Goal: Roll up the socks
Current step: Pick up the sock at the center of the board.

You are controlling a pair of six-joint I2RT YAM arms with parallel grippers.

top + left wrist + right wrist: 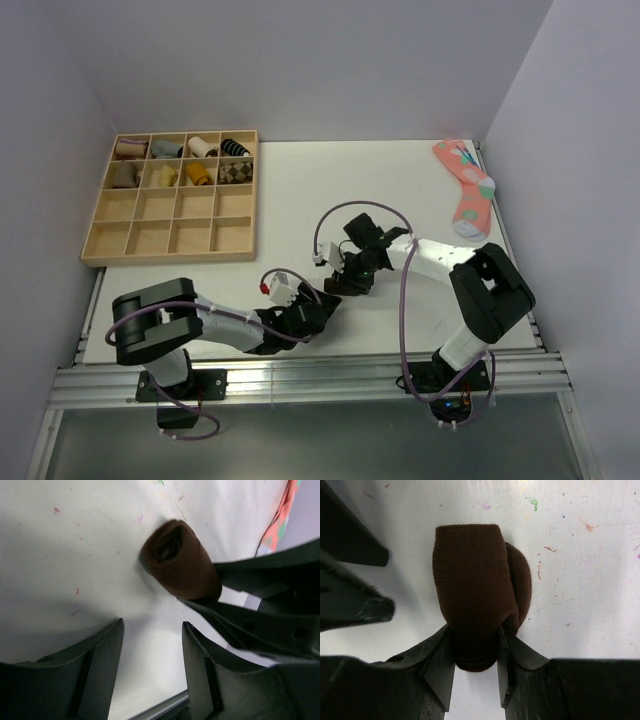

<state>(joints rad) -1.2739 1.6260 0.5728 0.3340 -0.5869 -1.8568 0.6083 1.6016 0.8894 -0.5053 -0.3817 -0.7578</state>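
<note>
- White worktop (300, 190), flecked with small coloured marks; pale walls (300, 60) on three sides.
- Rolled brown socks (470, 595) lie near the near edge, mid-width, clamped in the right tool (475, 630).
- Left tool (151, 630): fingers apart, empty.

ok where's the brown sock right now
The rolled brown sock lies near the middle of the table. The right gripper pinches one end of it, and the open left gripper is close beside it.
</note>
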